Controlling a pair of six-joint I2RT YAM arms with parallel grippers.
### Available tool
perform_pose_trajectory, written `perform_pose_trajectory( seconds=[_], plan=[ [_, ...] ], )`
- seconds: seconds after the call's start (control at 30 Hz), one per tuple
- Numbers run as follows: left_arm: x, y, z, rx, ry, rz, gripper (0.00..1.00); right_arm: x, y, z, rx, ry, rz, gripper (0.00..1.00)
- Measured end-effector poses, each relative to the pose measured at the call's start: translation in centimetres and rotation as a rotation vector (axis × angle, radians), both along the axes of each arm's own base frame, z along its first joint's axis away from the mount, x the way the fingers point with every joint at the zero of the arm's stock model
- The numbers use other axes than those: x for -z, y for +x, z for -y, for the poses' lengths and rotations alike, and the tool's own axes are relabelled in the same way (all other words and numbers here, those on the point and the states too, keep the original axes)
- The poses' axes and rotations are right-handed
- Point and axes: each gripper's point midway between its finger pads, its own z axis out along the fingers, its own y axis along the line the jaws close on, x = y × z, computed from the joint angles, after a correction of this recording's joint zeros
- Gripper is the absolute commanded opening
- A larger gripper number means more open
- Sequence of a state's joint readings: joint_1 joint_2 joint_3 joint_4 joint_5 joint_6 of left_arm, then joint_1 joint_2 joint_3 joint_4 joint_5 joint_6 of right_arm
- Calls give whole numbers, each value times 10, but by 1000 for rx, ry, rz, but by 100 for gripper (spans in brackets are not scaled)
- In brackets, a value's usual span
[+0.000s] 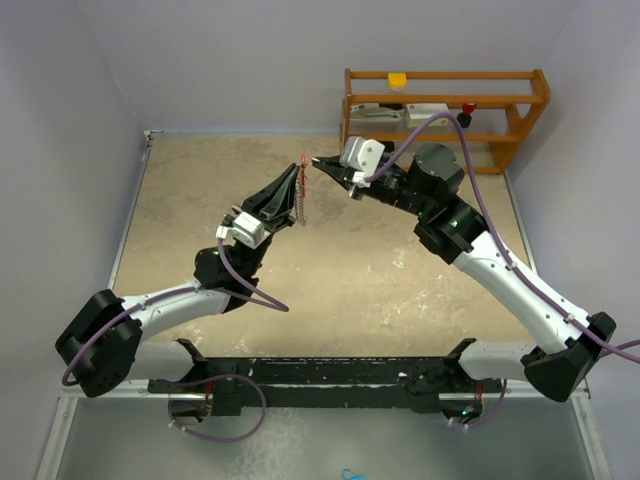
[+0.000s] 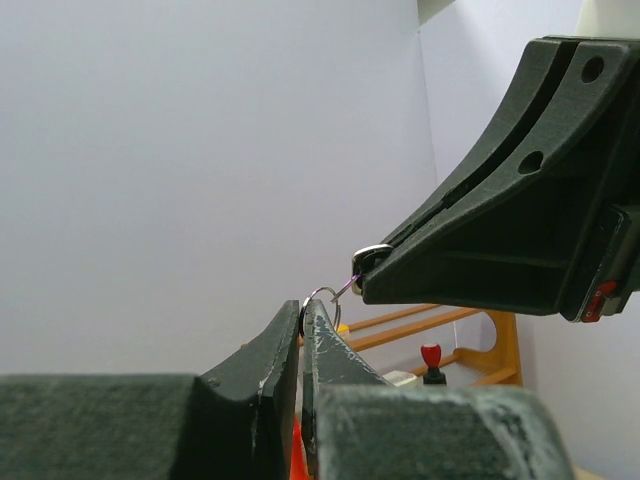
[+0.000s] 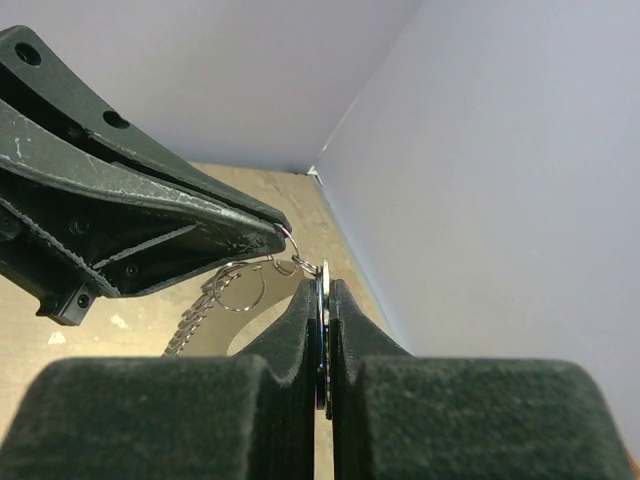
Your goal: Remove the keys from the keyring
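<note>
Both grippers meet tip to tip above the far middle of the table. My left gripper [image 1: 297,172] is shut on a small silver ring [image 2: 322,300] of the keyring; its fingertips [image 2: 285,330] pinch the ring's lower edge. The keyring's red strip and silvery chain [image 1: 302,203] hang below the tips; the chain [image 3: 192,328] and a loose ring [image 3: 238,290] show in the right wrist view. My right gripper [image 1: 318,161] is shut on the keys [image 3: 323,300], flat metal seen edge-on between its pads. A thin link joins the keys to the ring.
A wooden shelf rack [image 1: 520,110] stands at the back right with a yellow block [image 1: 398,79] and a red-topped item [image 1: 467,108] on it. Grey walls close in the tan table [image 1: 200,200] on the left, back and right.
</note>
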State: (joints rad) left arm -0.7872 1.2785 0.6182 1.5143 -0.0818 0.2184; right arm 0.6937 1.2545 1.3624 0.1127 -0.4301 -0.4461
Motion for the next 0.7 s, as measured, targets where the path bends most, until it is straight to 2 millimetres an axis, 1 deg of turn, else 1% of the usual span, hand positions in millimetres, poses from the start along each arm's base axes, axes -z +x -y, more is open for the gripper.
perform_pose_trajectory(
  seconds=[0.2, 0.43, 0.57, 0.7],
  plan=[
    [3, -1, -1, 1, -1, -3, 0, 2, 0, -3, -10, 25, -11, 0],
    [3, -1, -1, 3, -6, -8, 0, 0, -1, -5, -18, 49, -15, 0],
    [5, 4, -5, -27, -13, -23, 0, 3, -4, -7, -37, 47, -26, 0],
    [7, 14, -4, -65, -19, -41, 0, 4, -8, -9, -62, 46, -36, 0]
  ],
)
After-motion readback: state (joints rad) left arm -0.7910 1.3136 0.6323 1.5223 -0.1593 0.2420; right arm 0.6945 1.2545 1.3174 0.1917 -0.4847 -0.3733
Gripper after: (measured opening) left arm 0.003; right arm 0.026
